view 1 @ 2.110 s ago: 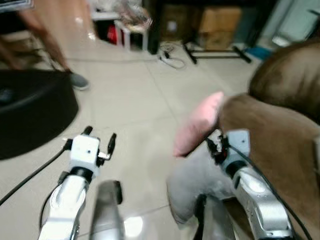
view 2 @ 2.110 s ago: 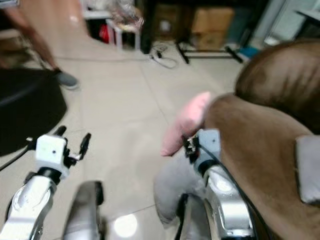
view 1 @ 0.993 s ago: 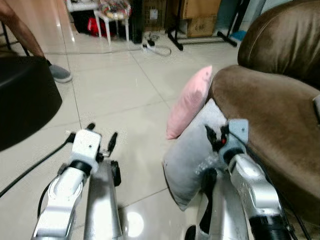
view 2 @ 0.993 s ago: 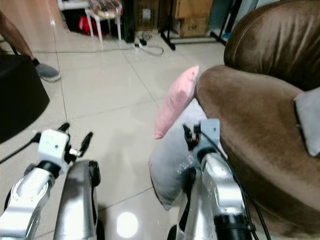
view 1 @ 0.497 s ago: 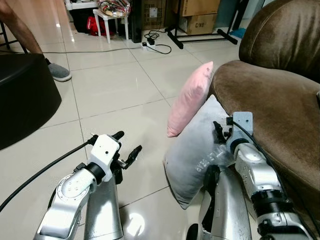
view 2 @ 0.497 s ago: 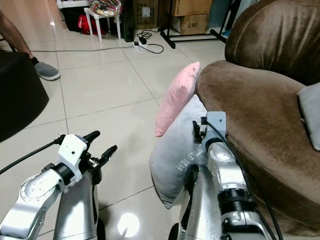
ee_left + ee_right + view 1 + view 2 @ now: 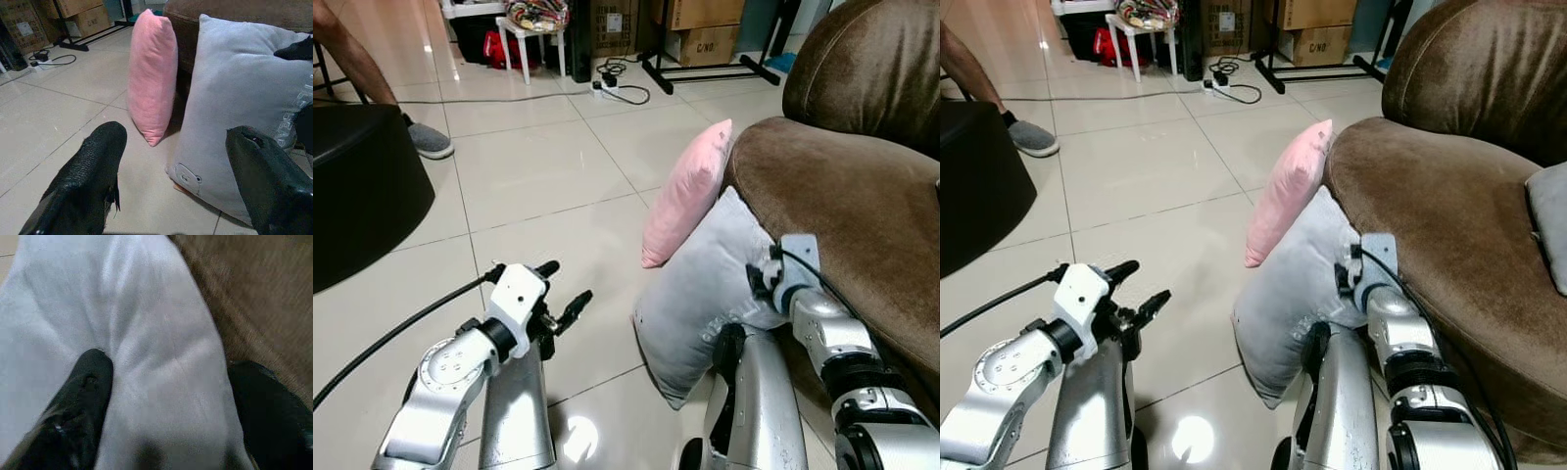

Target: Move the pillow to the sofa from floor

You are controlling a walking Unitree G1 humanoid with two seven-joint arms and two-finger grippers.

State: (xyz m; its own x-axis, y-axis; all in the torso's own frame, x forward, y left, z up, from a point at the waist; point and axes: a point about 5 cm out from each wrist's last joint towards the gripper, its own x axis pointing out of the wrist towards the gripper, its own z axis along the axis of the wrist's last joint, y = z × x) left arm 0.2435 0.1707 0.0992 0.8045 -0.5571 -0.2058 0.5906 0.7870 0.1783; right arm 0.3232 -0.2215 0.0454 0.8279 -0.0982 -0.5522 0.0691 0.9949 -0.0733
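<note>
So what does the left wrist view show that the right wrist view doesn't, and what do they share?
Left wrist view alone: the pink pillow standing on the tile floor beside the grey one, cardboard boxes and a power strip behind, and the left claw open, short of both pillows.

Right wrist view alone: the right claw open with a finger on each side of the grey pillow's edge, tight against the brown sofa.

Both: the grey pillow, leaning on the sofa front.

Lettering on the grey pillow, and "C/NO" on a cardboard box.
</note>
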